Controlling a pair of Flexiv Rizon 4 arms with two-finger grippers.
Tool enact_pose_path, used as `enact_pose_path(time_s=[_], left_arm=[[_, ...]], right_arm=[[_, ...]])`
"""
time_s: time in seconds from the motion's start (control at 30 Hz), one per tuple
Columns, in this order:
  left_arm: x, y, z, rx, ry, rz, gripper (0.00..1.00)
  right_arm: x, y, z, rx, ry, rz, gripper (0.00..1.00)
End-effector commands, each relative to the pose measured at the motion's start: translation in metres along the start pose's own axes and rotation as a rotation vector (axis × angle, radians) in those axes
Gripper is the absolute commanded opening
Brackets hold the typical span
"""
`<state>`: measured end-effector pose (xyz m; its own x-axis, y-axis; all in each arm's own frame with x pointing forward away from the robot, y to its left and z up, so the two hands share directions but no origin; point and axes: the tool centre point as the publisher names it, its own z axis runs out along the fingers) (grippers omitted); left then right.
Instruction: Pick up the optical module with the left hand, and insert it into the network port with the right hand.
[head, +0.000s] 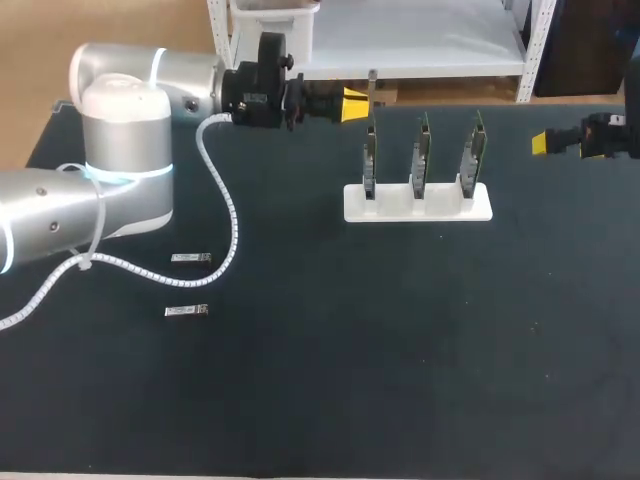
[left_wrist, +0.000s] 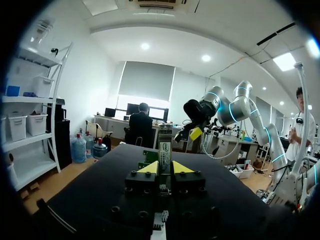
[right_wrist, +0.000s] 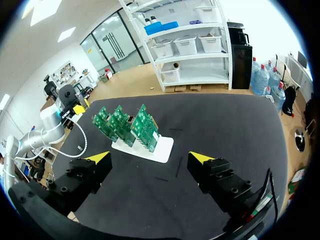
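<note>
The left hand (left_wrist: 165, 167) is gripping the slim silver optical module (left_wrist: 165, 150) at the dark bench's (head: 400, 350) far edge, with its long axis upright. The right hand (right_wrist: 150, 159) is hanging open and empty near the far right corner. The white rack of green circuit boards (head: 440, 208) is standing between the two hands.

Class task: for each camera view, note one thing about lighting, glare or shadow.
Head view: glare streaks the silver left arm; the white board stand casts almost no shadow on the dark table. Left wrist view: the silver optical module in the left gripper catches light. Right wrist view: green circuit boards evenly lit.
</note>
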<state>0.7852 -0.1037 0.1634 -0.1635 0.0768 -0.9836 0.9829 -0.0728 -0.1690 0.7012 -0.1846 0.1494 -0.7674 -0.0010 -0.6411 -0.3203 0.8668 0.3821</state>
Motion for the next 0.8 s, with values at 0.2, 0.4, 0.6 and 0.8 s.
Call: enact_pose_path(time_s=[0.2,0.4,0.6,0.8], left_arm=[[0.0069,-0.0072,0.0006,-0.005,0.004,-0.011,0.00],[0.0084,-0.0075,0.0038,-0.012,0.010,-0.013,0.00],[0.0094,-0.0078,0.0059,-0.025,0.012,-0.018,0.00],[0.0099,-0.0071,0.0060,-0.047,0.014,-0.025,0.00]], right_arm=[[0.0004,0.0006,-0.0013,0.002,0.000,0.001,1.00],[0.0004,0.0006,-0.0013,0.002,0.000,0.001,1.00],[0.0004,0.0006,-0.0013,0.002,0.000,0.001,1.00],[0.0004,0.0006,-0.0013,0.002,0.000,0.001,1.00]])
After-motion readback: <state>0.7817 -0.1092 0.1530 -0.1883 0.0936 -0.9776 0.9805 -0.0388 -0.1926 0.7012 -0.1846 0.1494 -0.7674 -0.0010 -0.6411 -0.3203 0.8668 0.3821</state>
